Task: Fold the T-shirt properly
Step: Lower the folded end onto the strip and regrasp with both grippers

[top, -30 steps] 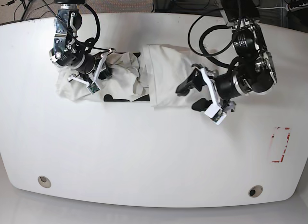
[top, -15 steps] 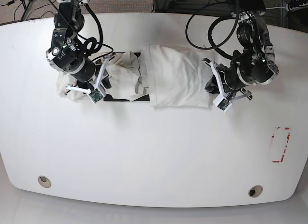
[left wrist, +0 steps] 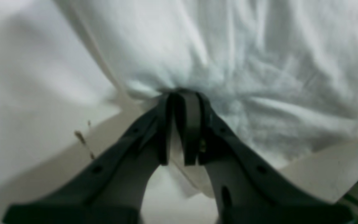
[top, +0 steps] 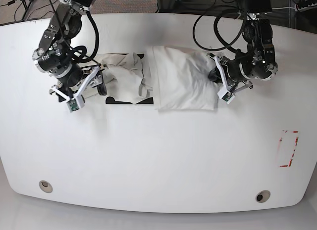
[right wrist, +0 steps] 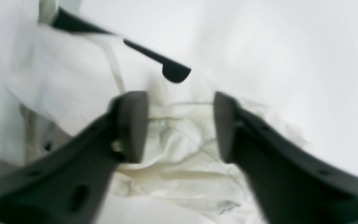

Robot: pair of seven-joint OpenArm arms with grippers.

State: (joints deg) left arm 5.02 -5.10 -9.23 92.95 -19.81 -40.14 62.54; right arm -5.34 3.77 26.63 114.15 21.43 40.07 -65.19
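Observation:
The cream T-shirt (top: pixel 181 84) lies bunched across the far middle of the white table (top: pixel 158 156), its right half smooth and its left half (top: pixel 124 76) crumpled, with black lettering (top: pixel 119 101) peeking out along the near edge. At the shirt's right edge my left gripper (top: pixel 219 86) is shut; the left wrist view shows the closed gripper (left wrist: pixel 182 93) pinching a gathered fold of the T-shirt (left wrist: pixel 244 62). My right gripper (top: pixel 98 84) sits at the shirt's left end. The right wrist view shows this gripper (right wrist: pixel 179 99) open, over wrinkled T-shirt cloth (right wrist: pixel 179 161) and holding nothing.
A red-outlined rectangle (top: pixel 289 148) is marked on the table near the right edge. Two round grommets (top: pixel 45 186) (top: pixel 263 196) sit near the front edge. Cables (top: pixel 208 22) hang behind the far edge by both arm bases.
My left gripper has come in to the shirt's right edge and shut on the cloth. My right gripper has opened, let go of the left end, and drawn back leftward.

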